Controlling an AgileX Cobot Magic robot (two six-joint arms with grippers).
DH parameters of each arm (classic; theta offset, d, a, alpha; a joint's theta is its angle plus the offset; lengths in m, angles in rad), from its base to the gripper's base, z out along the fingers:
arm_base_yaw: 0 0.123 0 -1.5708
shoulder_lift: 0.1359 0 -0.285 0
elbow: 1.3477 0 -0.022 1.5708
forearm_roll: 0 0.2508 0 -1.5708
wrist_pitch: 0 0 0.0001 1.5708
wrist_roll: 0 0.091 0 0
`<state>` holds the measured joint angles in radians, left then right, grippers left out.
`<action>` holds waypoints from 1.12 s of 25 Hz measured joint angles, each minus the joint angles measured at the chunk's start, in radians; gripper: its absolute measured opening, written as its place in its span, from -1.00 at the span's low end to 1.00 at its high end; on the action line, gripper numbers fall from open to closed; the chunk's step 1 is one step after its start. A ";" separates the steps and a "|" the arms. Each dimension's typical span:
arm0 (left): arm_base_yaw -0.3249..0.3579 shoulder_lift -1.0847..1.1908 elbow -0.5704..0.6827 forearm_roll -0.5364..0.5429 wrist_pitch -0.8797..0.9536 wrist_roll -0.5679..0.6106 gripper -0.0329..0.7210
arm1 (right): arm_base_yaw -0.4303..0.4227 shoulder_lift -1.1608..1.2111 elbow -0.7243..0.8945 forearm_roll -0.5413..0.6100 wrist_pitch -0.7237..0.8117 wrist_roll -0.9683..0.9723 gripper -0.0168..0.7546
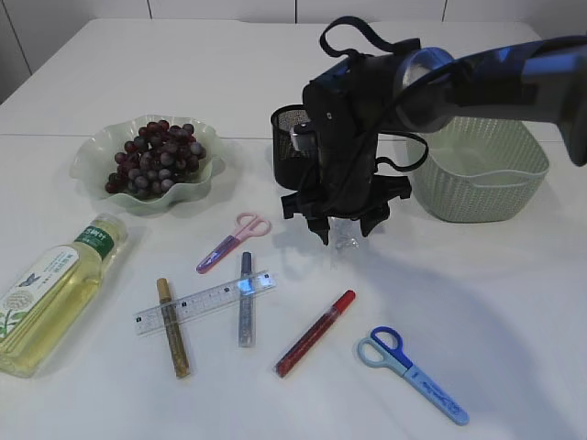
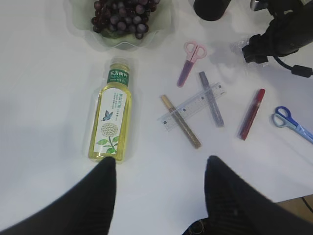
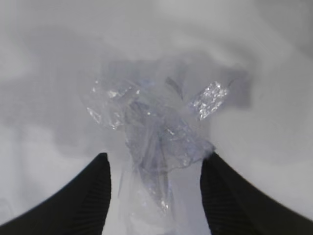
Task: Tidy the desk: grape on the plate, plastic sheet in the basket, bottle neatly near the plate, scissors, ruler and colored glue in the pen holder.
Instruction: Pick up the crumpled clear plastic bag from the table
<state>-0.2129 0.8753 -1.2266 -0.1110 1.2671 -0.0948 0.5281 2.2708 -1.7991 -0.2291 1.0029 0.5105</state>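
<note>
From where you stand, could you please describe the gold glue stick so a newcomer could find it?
Start at the bottle lying on the left. Just right of it is a clear ruler; the gold glue stick lies under its left end, unlike the silver and red ones.

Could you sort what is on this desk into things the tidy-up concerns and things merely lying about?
Job: grapes on plate; plastic sheet between right gripper fingers; basket; bottle; pink scissors; blue scissors; ruler; three glue sticks, e.g. red; pen holder.

Lying about: nothing visible.
</note>
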 joint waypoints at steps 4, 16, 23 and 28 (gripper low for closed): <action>0.000 0.000 0.000 -0.002 0.000 0.000 0.21 | 0.000 0.017 0.000 0.000 -0.006 0.000 0.24; 0.000 0.000 0.000 -0.022 0.000 0.000 0.21 | 0.000 0.021 0.000 -0.015 -0.028 0.000 -0.02; 0.000 0.000 0.000 -0.024 0.000 0.000 0.21 | 0.000 0.021 0.000 -0.044 -0.025 -0.008 -0.82; 0.000 0.000 0.000 -0.024 0.000 0.000 0.21 | 0.000 0.021 0.000 -0.048 0.017 -0.021 -0.92</action>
<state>-0.2129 0.8753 -1.2266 -0.1347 1.2671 -0.0948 0.5281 2.2922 -1.7991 -0.2767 1.0201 0.4890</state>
